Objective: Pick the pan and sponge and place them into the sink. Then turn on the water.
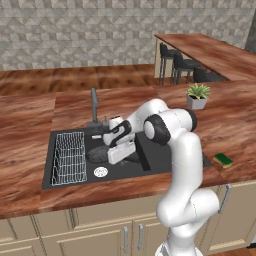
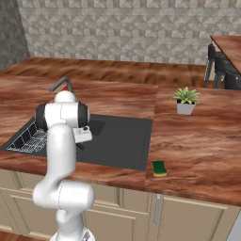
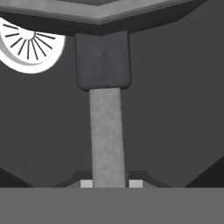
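The black pan [image 1: 98,152] lies low in the basin of the black sink [image 1: 157,159], near the silver drain [image 1: 100,172]. My gripper [image 1: 127,158] reaches down into the basin and is shut on the pan's long grey handle [image 3: 107,131], which runs up between my fingertips [image 3: 86,183] in the hand view. The drain [image 3: 29,45] sits at the upper left there. The yellow and green sponge [image 1: 223,160] rests on the wooden counter right of the sink, apart from my hand, and lies at the counter's front edge as the sponge [image 2: 159,168]. No water shows at the faucet [image 1: 94,107].
A wire rack [image 1: 69,157] fills the left part of the sink. A potted plant [image 1: 198,95] stands on the counter behind the sponge. Dark stools [image 1: 180,62] line a far counter. My own arm [image 2: 63,141] blocks much of the basin in the right base view.
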